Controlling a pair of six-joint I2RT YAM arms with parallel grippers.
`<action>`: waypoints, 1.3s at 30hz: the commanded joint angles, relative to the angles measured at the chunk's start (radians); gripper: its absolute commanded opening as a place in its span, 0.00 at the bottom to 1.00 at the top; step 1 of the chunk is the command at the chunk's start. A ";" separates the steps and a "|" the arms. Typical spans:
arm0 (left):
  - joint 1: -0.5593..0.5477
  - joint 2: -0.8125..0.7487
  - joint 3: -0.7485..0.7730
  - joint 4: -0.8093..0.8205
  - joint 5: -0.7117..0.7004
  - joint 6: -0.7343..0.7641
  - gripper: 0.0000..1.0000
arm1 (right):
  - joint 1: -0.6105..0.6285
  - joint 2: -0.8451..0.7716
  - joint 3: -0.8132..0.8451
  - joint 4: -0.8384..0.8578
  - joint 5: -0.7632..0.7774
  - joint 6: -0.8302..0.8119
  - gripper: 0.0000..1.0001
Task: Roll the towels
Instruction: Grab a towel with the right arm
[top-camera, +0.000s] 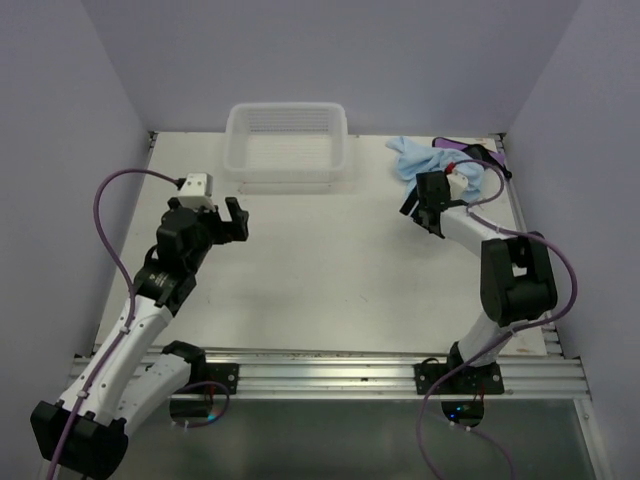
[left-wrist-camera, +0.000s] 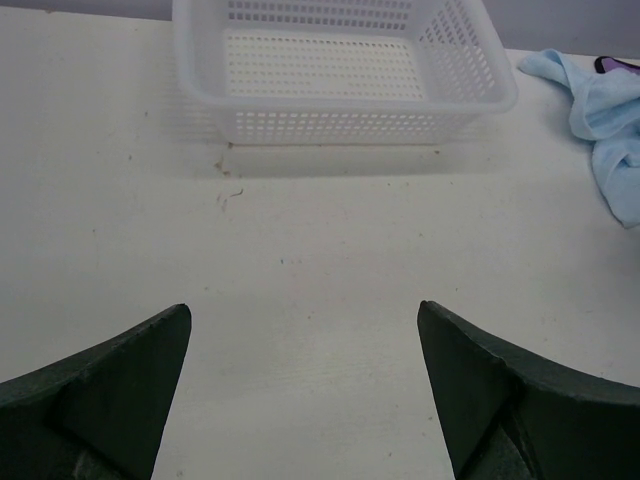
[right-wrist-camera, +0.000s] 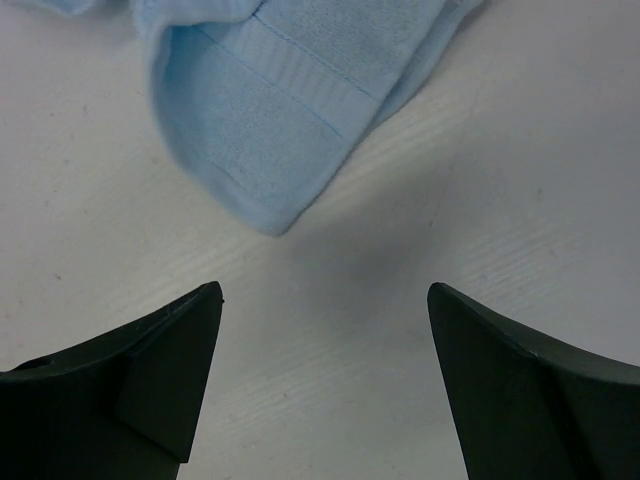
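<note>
We see light blue towel (top-camera: 412, 160) crumpled far right, purple towel (top-camera: 452, 146) behind it | right gripper (top-camera: 420, 212) just beside, jaws apart | white basket (top-camera: 287, 150) far centre

A robotics lab test cell: plain pale panels (top-camera: 60, 120) box in a white worktop (top-camera: 320, 280), and an aluminium rail (top-camera: 330, 372) along its near edge carries the cabled left arm (top-camera: 150, 300) and right arm (top-camera: 512, 280).

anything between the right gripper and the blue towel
Nothing visible. In the right wrist view, only bare table lies between the open right gripper and the light blue towel, whose nearest corner sits just ahead of it.
</note>
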 joint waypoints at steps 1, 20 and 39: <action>-0.018 0.001 0.018 0.023 0.021 -0.015 1.00 | -0.005 0.077 0.105 0.045 -0.003 0.045 0.88; -0.046 0.000 0.024 0.009 0.003 -0.005 1.00 | -0.005 0.338 0.298 0.034 -0.007 0.036 0.74; -0.047 -0.014 0.021 0.014 0.012 -0.003 1.00 | 0.051 -0.007 0.144 0.013 -0.001 -0.059 0.04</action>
